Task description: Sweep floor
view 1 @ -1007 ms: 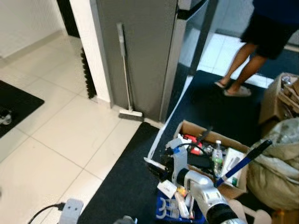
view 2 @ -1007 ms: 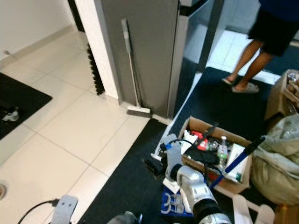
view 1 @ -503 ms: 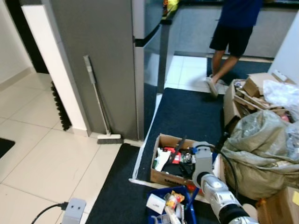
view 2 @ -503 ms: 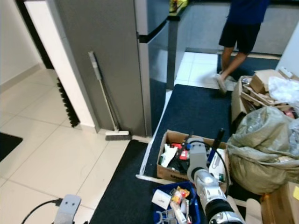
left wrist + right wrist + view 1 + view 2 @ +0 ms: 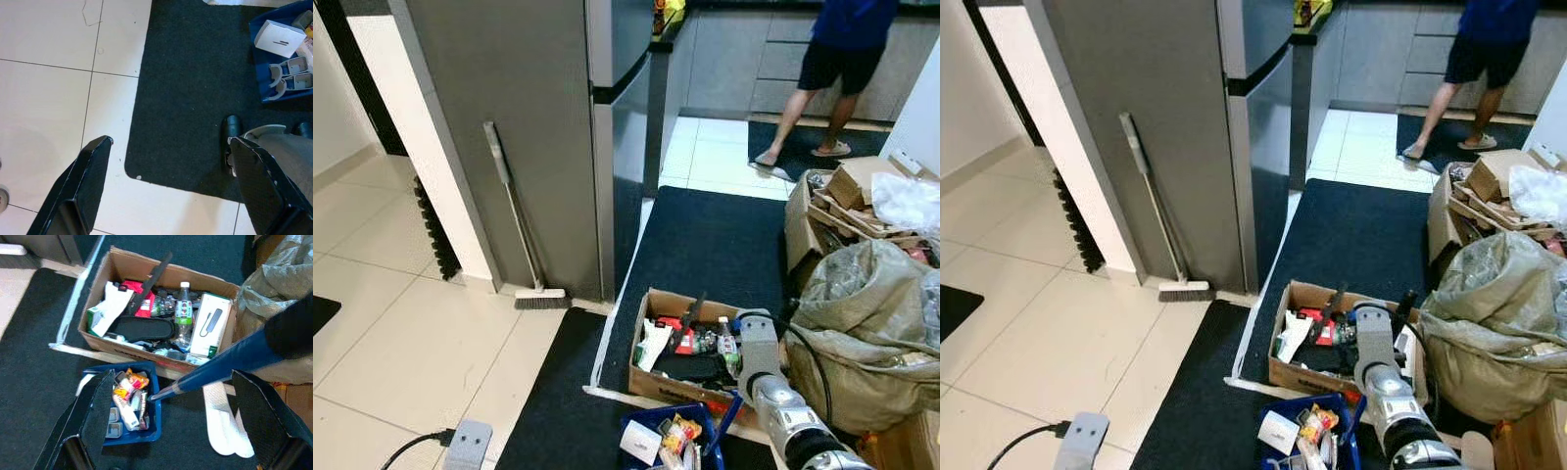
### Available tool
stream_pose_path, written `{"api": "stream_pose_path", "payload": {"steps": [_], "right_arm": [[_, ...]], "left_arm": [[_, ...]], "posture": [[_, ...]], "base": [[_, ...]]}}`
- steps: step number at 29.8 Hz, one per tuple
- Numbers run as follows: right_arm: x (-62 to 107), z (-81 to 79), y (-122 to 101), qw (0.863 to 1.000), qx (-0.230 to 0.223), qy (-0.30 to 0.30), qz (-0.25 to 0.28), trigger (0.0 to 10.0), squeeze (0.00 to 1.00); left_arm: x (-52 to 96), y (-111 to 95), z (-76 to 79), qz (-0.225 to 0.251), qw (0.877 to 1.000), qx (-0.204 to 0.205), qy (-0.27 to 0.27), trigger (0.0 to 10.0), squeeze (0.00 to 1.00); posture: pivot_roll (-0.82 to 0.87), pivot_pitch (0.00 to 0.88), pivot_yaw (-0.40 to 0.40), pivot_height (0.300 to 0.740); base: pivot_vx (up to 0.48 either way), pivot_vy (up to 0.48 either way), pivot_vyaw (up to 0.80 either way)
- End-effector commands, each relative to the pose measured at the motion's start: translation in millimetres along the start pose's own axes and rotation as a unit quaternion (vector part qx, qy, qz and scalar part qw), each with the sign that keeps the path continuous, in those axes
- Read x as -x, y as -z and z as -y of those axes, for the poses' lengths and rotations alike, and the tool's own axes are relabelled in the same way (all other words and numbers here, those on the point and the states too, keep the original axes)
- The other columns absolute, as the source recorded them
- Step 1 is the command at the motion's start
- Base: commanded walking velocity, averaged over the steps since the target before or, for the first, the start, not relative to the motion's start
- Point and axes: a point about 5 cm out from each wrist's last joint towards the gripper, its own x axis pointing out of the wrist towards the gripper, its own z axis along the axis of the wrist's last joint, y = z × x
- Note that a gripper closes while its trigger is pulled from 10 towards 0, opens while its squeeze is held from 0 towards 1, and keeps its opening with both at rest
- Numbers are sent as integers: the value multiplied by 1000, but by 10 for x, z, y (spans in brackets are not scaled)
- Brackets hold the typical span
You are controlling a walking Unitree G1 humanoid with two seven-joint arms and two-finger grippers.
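A broom [image 5: 514, 215] with a long pale handle leans upright against the grey fridge's side, its brush head [image 5: 540, 299] on the tiles beside the dark mat. My right arm [image 5: 771, 397] reaches forward low on the right. Its gripper [image 5: 171, 377] is open above a cardboard box and a blue basket, and a blue pole with a black grip [image 5: 234, 360] crosses between its fingers [image 5: 95, 411] without touching them. My left gripper [image 5: 170, 142] hangs open over the mat's corner and white tiles, holding nothing.
A person [image 5: 832, 69] stands on the kitchen floor at the back right. A cluttered cardboard box [image 5: 651, 377], a blue basket [image 5: 700, 416], a stuffed bag [image 5: 871, 323] and more boxes [image 5: 847, 186] crowd the right. Part of my left arm is above the tiles; open tiled floor [image 5: 401, 323] lies left.
The camera has swung and come level, so the whole picture shifted. The person has stepped farther back to the right. The broom stands as before.
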Motion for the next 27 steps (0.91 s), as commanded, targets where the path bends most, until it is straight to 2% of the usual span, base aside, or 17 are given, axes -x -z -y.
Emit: {"api": "stream_pose_path", "payload": {"steps": [1,3,6,7,9,10,13,14,15,16,19,20,21,23,25,26,27], "right_arm": [[9,17,87,1000,1,9,-17,10000,0],[22,59,180,999,9,18,-39,10000,0],[22,59,180,999,9,18,-39,10000,0],[57,140,363,996,34,23,-85,10000,0],[57,140,363,996,34,23,-85,10000,0],[149,347,656,985,76,32,-153,10000,0],[149,347,656,985,76,32,-153,10000,0],[264,549,905,972,102,41,-210,10000,0],[264,549,905,972,102,41,-210,10000,0],[387,717,1118,957,124,48,-256,10000,0],[387,717,1118,957,124,48,-256,10000,0],[485,806,1275,948,128,48,-287,10000,0],[485,806,1275,948,128,48,-287,10000,0],[608,725,1510,941,95,7,-324,10000,0],[608,725,1510,941,95,7,-324,10000,0],[638,657,1572,939,85,-16,-332,10000,0],[638,657,1572,939,85,-16,-332,10000,0]], "left_arm": [[4,27,-18,-10,1000,3,0,10000,0],[5,32,-17,-12,1000,2,1,10000,0],[5,32,-17,-12,1000,2,1,10000,0],[6,40,-9,-14,1000,1,3,10000,0],[6,40,-9,-14,1000,1,3,10000,0],[9,53,5,-16,1000,1,6,10000,0],[9,53,5,-16,1000,1,6,10000,0],[13,71,19,-20,1000,8,9,10000,0],[13,71,19,-20,1000,8,9,10000,0],[19,89,33,-23,1000,12,12,10000,0],[19,89,33,-23,1000,12,12,10000,0],[24,107,43,-26,999,14,14,10000,0],[24,107,43,-26,999,14,14,10000,0],[32,134,74,-30,999,14,19,10000,0],[32,134,74,-30,999,14,19,10000,0],[35,144,85,-32,999,12,21,10000,0],[35,144,85,-32,999,12,21,10000,0]], "posture": [[67,12,4,740],[66,13,4,740],[66,13,4,740],[64,13,3,740],[64,13,3,740],[63,19,-1,740],[63,19,-1,740],[62,23,-1,740],[62,23,-1,740],[60,28,-4,740],[60,28,-4,740],[60,33,-3,740],[60,33,-3,740],[62,41,-2,740],[62,41,-2,740],[63,43,-3,740],[63,43,-3,740]], "base": [[375,0,0],[377,0,0],[379,0,0],[356,0,0],[356,0,0],[345,0,0],[345,0,0],[274,0,0],[274,0,0],[0,0,0],[0,0,0],[0,0,0],[0,0,0],[0,0,0],[0,0,0],[0,0,0],[0,0,0]]}}
